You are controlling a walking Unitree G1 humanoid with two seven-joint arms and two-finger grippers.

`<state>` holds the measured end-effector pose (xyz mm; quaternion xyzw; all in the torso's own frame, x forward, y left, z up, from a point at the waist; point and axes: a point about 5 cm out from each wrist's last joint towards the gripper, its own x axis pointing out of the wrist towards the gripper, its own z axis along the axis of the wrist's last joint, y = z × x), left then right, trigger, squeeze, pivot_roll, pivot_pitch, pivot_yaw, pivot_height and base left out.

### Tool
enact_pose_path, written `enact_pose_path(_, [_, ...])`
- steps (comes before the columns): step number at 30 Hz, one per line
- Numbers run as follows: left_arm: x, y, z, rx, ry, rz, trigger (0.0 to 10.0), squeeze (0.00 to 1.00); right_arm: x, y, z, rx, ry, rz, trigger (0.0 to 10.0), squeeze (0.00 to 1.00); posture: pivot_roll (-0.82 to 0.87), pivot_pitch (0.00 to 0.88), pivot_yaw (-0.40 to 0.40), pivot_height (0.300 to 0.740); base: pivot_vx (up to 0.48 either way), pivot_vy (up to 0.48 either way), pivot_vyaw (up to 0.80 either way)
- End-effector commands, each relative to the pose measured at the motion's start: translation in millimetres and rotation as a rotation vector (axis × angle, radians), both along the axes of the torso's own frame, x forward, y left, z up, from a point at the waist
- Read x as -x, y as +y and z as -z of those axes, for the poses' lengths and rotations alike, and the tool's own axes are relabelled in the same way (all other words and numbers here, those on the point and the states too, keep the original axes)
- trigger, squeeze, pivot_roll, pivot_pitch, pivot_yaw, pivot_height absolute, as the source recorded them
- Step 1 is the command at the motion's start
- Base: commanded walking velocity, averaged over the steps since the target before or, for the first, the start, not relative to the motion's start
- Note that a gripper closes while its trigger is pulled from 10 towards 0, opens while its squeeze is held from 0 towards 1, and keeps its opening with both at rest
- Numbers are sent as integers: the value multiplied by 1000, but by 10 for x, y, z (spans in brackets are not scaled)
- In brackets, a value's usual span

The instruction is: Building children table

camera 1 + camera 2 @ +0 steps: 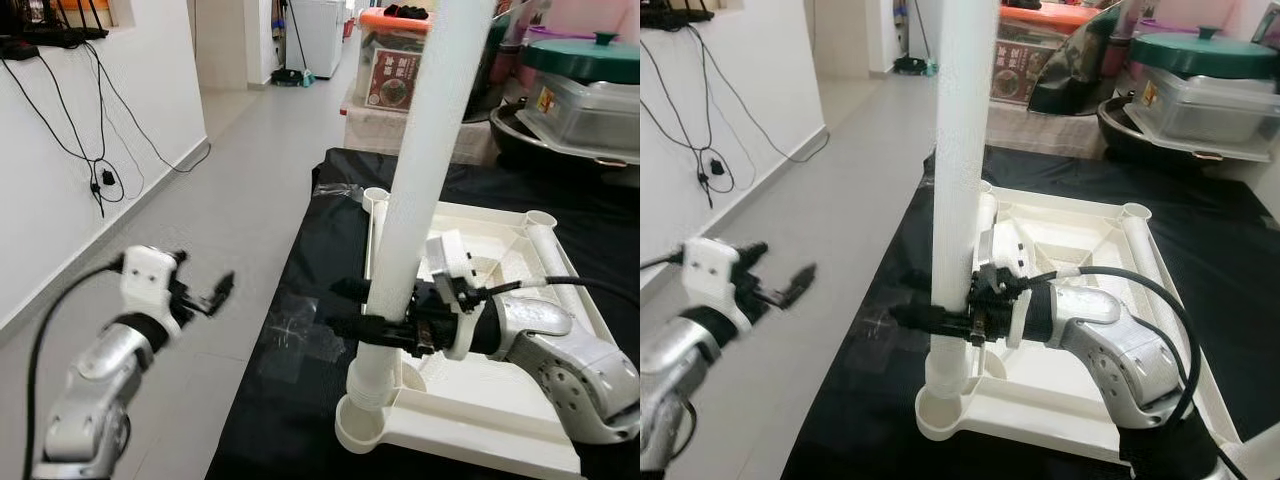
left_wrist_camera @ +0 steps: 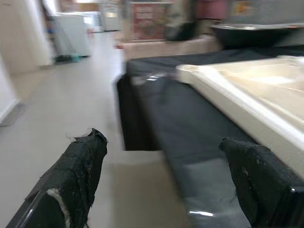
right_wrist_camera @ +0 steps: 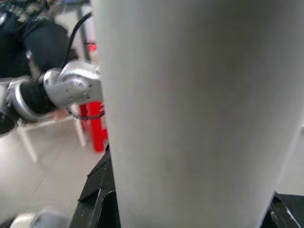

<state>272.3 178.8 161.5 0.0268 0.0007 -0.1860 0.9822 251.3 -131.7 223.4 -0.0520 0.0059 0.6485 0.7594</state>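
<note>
While our left gripper [image 1: 205, 292] hangs out over the grey floor [image 1: 230, 190], well apart from the work and with its two black fingers [image 2: 78, 173] spread wide on nothing, the job sits further right. There the upturned white tabletop [image 1: 480, 400] lies underside up on a black cloth [image 1: 300, 340], and our right gripper [image 1: 365, 308] is clamped around the lower part of a long white table leg [image 1: 425, 150].

We judge the step in hand to be seating this leg in the near left corner socket [image 1: 362, 420]. The leg's ribbed foot stands just above or partly in that socket; we cannot tell how deep it sits. To do it well, we should keep the leg plumb, since it leans a little to the right at its top, line its foot squarely over the round socket, and press straight down rather than sideways, so the tabletop does not slide on the cloth. Our free left gripper could come in to steady the tabletop's edge.

As for its looks, the leg is a plain, matt white tube, smooth and round, with a stepped collar near its base. The tabletop is cream-white plastic with raised rims, inner ribs and a round socket at each corner; a second leg [image 1: 560, 265] lies along its far right edge.
</note>
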Motion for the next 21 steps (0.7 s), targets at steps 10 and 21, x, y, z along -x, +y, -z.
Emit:
enact_pose_path(10, [2,-51,0,16,0,22,10000,0,114,23,137,178,-26,-185,0,0,140,0,-76,740,0,0,0])
enact_pose_path(21, [22,-83,-4,27,-4,23,10000,0,101,106,214,190,-44,-183,0,0,138,0,-81,740,0,0,0])
